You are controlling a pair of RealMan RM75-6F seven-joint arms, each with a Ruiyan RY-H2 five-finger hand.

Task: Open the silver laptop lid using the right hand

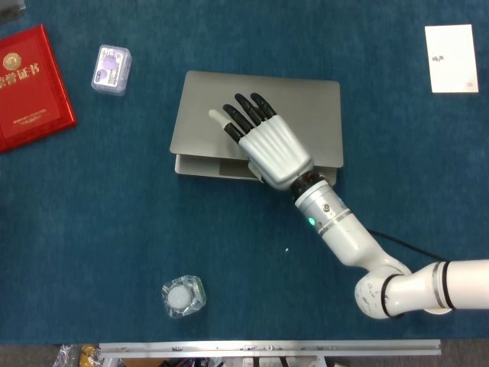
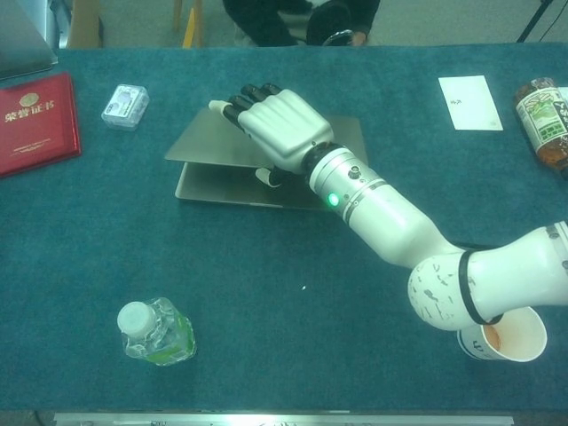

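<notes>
The silver laptop (image 1: 306, 107) lies at the middle of the teal table, its lid (image 2: 204, 146) raised a little at the front, so a gap shows above the base (image 2: 222, 186). My right hand (image 1: 267, 149) grips the lid's front edge: its fingers (image 2: 253, 93) lie spread flat on top, and the thumb (image 2: 264, 176) is tucked under the edge. The white right arm reaches in from the lower right. My left hand is in neither view.
A red booklet (image 1: 30, 88) and a small plastic box (image 1: 111, 69) lie at the far left. A water bottle (image 2: 156, 331) stands near the front edge. A white card (image 1: 451, 58), a tea bottle (image 2: 543, 120) and a paper cup (image 2: 506, 342) are on the right.
</notes>
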